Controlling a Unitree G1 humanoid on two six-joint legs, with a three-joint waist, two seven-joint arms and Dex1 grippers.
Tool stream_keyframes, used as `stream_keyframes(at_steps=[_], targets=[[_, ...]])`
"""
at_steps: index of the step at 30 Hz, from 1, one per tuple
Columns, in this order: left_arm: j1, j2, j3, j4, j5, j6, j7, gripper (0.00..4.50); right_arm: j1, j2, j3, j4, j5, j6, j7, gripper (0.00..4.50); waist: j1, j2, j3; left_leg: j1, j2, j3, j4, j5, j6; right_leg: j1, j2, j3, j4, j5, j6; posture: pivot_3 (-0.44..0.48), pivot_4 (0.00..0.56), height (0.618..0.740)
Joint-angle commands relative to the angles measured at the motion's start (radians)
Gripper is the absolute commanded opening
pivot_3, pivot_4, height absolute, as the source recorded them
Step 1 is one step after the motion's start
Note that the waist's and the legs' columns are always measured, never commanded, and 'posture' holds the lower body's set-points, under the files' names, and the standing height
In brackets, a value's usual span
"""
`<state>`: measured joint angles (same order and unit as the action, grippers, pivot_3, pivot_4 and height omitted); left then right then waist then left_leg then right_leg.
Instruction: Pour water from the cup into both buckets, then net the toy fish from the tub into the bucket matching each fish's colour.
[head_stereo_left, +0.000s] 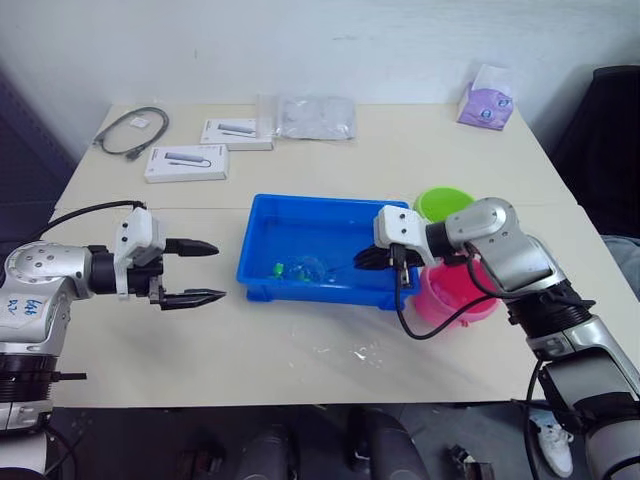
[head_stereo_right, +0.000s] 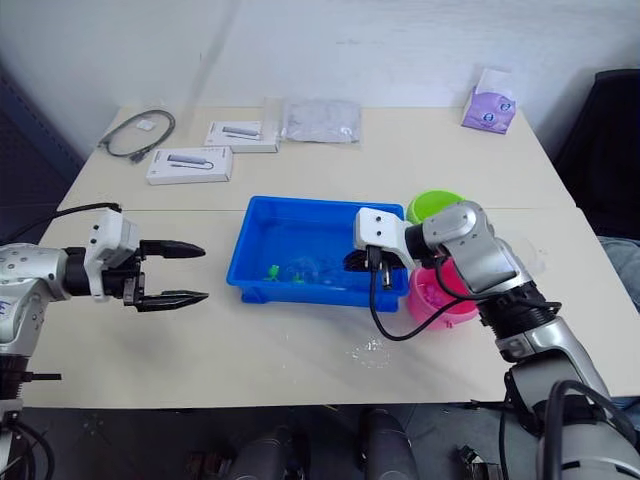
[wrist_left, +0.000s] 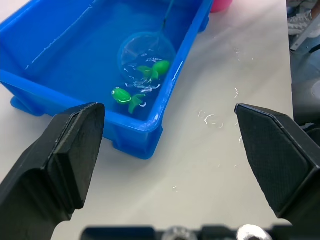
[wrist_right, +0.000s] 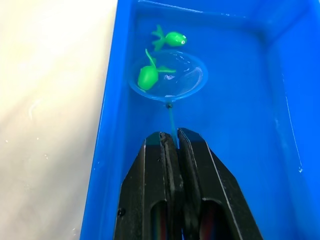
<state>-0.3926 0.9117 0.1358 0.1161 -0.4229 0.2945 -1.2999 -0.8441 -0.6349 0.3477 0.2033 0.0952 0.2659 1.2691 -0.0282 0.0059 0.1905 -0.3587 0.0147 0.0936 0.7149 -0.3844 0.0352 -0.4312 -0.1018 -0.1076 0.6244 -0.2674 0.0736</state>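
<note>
Clamping the net (wrist_right: 167, 77) handle, the right end effector (wrist_right: 171, 145) scoops one green fish (wrist_right: 148, 76) in the tub (head_stereo_left: 262, 215), a second fish (wrist_right: 170, 38) remaining, while the left end effector (head_stereo_left: 195, 272) hangs wide open, empty, beside the tub.

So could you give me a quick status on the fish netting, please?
Right gripper shut on net handle, hoop in tub around one green fish. Second green fish loose beside it. Left gripper open, clear of tub.
</note>
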Motion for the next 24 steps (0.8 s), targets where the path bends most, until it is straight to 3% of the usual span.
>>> stream_keyframes(at_steps=[1,8,14,21,24], targets=[[-0.028,0.01,0.005,0.006,0.007,-0.018,-0.004,4.47,-0.016,-0.012,-0.076,-0.005,0.072,0.021,0.045,0.0,0.0,0.0,0.0,0.0,0.0,0.0,0.0,0.0,0.0,0.0,0.0,0.0,0.0,0.0,0.0,0.0,0.15,0.74],[-0.102,-0.02,-0.006,0.05,0.007,-0.027,0.006,4.47,0.007,-0.044,-0.159,0.031,0.096,-0.049,0.05,0.0,0.002,0.0,0.0,0.0,0.0,0.0,0.0,0.0,0.0,0.0,0.0,0.0,0.0,0.0,0.0,0.0,0.15,0.74],[-0.146,-0.073,-0.032,0.08,0.01,-0.044,0.018,4.47,0.111,-0.11,-0.27,-0.032,0.12,-0.056,-0.009,0.0,0.003,0.0,0.0,-0.001,0.0,0.0,0.0,0.0,0.0,0.0,0.0,-0.001,0.0,0.0,0.0,0.0,0.15,0.74],[-0.222,-0.18,-0.05,0.151,0.019,-0.083,0.057,4.47,0.244,-0.216,-0.469,-0.196,0.241,0.141,-0.077,0.0,0.006,0.0,0.0,-0.001,0.0,0.0,0.001,0.0,0.0,0.0,0.001,0.0,0.001,0.0,0.001,0.0,0.15,0.74],[-0.266,-0.214,-0.069,0.215,0.05,-0.126,0.067,4.47,0.293,-0.259,-0.563,-0.232,0.272,0.13,-0.104,0.0,0.017,0.0,0.0,-0.001,0.0,0.001,0.001,0.0,0.0,0.0,0.001,0.0,0.0,0.0,0.001,0.0,0.15,0.74]])
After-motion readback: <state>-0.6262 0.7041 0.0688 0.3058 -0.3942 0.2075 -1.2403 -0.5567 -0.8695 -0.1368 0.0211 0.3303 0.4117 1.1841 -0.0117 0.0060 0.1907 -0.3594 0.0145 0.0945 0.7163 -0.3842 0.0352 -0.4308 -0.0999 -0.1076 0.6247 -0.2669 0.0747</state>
